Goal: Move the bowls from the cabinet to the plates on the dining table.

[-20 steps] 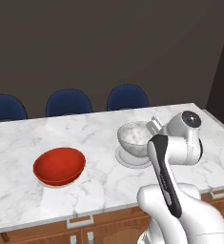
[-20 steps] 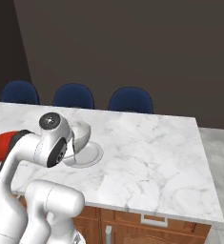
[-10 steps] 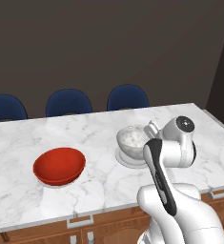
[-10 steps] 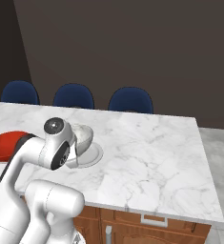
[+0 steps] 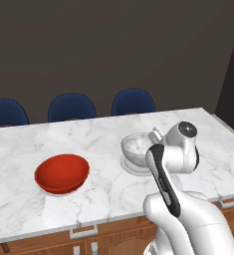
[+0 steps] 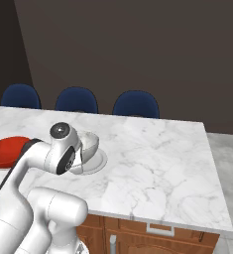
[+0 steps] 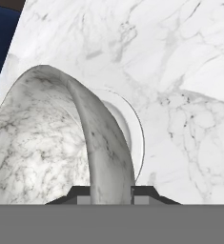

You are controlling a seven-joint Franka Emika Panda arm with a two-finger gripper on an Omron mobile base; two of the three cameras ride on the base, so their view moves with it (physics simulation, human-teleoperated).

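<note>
Left base view: marbled bowl (image 5: 136, 147) is held just over a plate (image 5: 130, 165) on the worktop (image 5: 103, 144); red bowl (image 5: 61, 173) at 9 o'clock.
Hand view: jaws clamp the marbled bowl's rim, one either side.

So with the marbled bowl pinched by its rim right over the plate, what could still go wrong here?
1. The gripper holds the marbled bowl only by its rim, so the bowl might tip or slide as the jaws open.
2. The plate is barely wider than the bowl, so a release slightly off centre could leave the bowl sitting on the plate's edge.
3. The red bowl lies on the same dining table; a wide withdrawal towards it could knock it.
</note>
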